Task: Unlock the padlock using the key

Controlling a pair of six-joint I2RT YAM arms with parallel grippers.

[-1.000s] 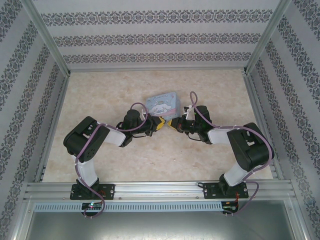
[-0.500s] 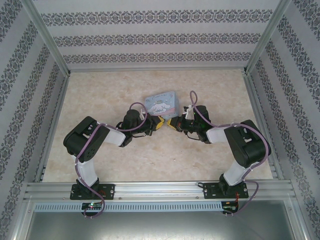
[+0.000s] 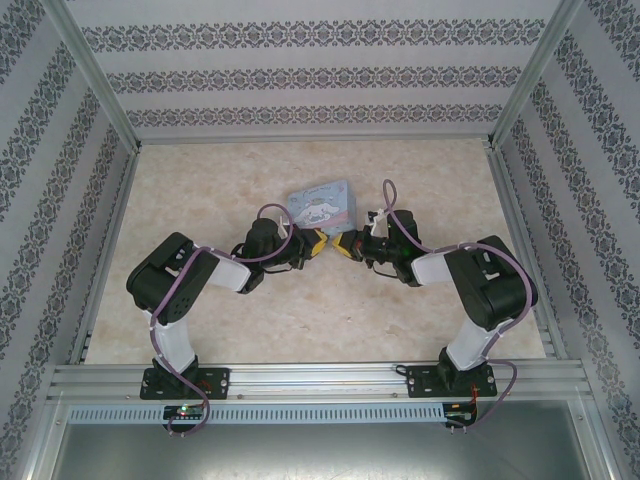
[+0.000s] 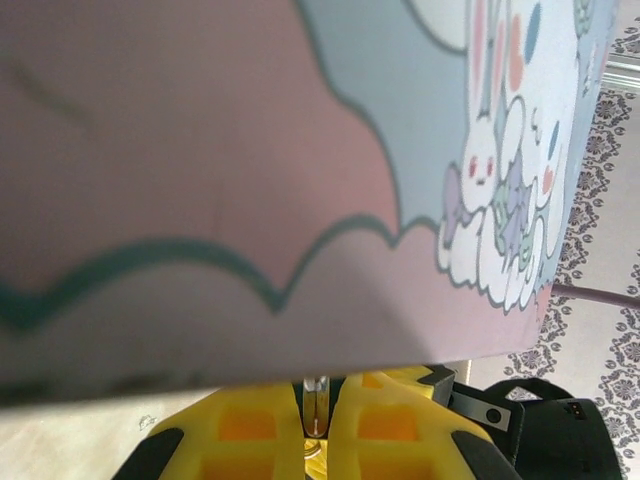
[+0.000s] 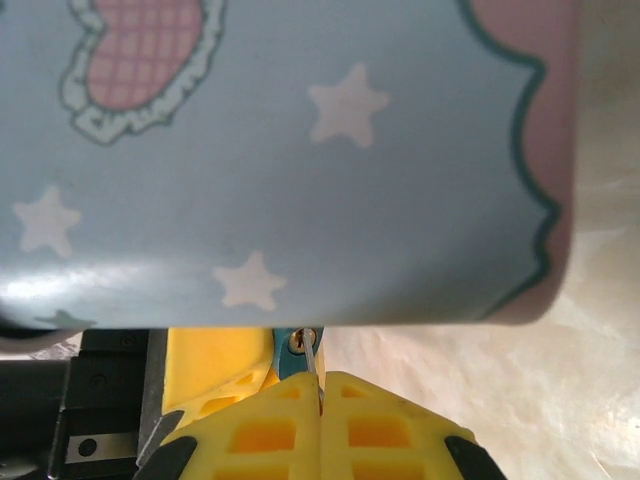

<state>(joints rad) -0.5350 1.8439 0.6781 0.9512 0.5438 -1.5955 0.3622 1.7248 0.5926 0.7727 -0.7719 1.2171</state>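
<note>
The tiny teal padlock [image 5: 286,352] sits just under the lower edge of the light-blue cartoon tin [image 5: 300,150], pinched in my left gripper [image 4: 316,402], whose yellow fingers [image 4: 240,425] are shut on it. Between those fingers, in the left wrist view, a thin metal part of the padlock [image 4: 315,405] shows. My right gripper [image 5: 320,388] is shut on the thin key [image 5: 314,362]. The key's tip reaches the padlock's brass keyhole. From above, the left gripper [image 3: 318,243] and the right gripper [image 3: 345,247] meet tip to tip just in front of the tin [image 3: 323,205].
The tin leans over both grippers and blocks most of each wrist view. Marble-patterned tabletop [image 3: 420,170] lies open around the arms, bounded by patterned walls and a metal rail [image 3: 320,378] at the near edge.
The right arm's elbow has edged left, turning its gripper slightly against the left gripper. The left arm holds still, and both grippers stay shut.
</note>
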